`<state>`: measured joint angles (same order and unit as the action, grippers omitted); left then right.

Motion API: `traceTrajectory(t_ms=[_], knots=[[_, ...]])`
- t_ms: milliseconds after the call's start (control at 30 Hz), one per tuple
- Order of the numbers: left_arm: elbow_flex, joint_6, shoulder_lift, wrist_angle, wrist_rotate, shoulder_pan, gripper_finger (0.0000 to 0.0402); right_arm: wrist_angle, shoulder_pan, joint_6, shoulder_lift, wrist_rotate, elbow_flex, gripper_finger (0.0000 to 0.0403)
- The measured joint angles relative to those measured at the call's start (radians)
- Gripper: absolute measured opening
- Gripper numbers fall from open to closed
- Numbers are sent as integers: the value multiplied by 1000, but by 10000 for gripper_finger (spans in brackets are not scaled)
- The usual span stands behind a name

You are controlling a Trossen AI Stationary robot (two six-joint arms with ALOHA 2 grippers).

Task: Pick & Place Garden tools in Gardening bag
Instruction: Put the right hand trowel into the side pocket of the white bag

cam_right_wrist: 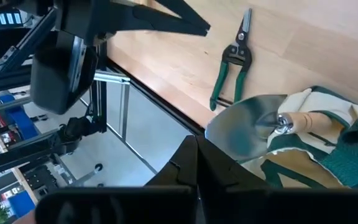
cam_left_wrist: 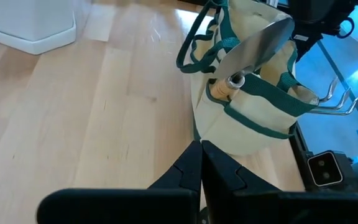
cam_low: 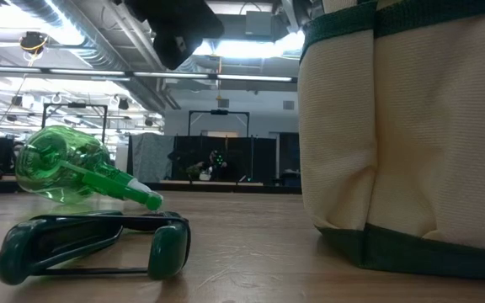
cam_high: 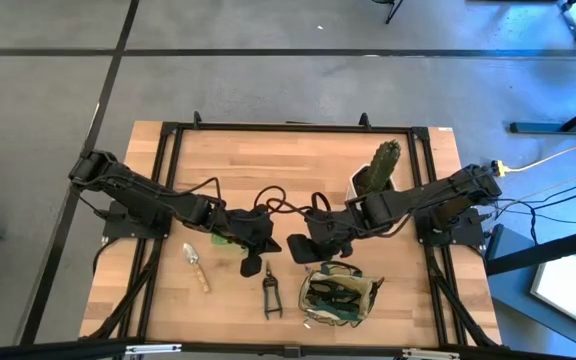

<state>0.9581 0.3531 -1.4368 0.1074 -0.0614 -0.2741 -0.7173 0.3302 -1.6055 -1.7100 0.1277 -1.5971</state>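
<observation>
The cream and green gardening bag stands upright near the table's front edge, right of centre. A silver trowel sticks out of it blade up, its wooden handle inside, and it also shows in the right wrist view. Green-handled pruning shears lie flat left of the bag. A second trowel lies farther left. The green spray bottle lies on its side, partly under my left arm. My left gripper and right gripper hover shut and empty above the table's middle, behind the bag and shears.
A cactus in a white hexagonal pot stands at the far right, behind my right arm. Black cables loop over the table's middle. Bare wood lies at the far left and along the near left edge.
</observation>
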Motion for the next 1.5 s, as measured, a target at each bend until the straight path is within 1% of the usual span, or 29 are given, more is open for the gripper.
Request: traceTrajectory(t_ms=[100,300,367,433,567,633,867,1000,1167,1333,1500], knots=[[0,0,0,0,-1,0,2,-16,2,1,0,18,0,1],[0,0,0,-8,-12,0,2,-105,14,-4,0,34,0,0],[0,0,0,-16,-20,0,1,-93,18,-5,0,28,0,0],[0,-7,-1,-49,-19,0,2,-46,19,-7,0,5,0,0],[1,-31,-1,-172,81,2,1,53,18,-2,0,-21,0,0],[1,-31,-1,-201,91,1,2,63,15,2,0,-33,0,0],[1,-36,-1,-161,85,2,2,29,-1,8,0,-90,1,0],[1,-38,-1,-134,77,2,2,1,-9,9,0,-91,1,0],[1,-72,-1,-139,73,9,2,-2,-10,9,0,-91,1,0],[1,-107,-13,-160,151,35,2,-6,-10,9,0,-83,1,0],[1,-114,-53,-253,244,55,2,-9,-11,8,1,-83,1,0]])
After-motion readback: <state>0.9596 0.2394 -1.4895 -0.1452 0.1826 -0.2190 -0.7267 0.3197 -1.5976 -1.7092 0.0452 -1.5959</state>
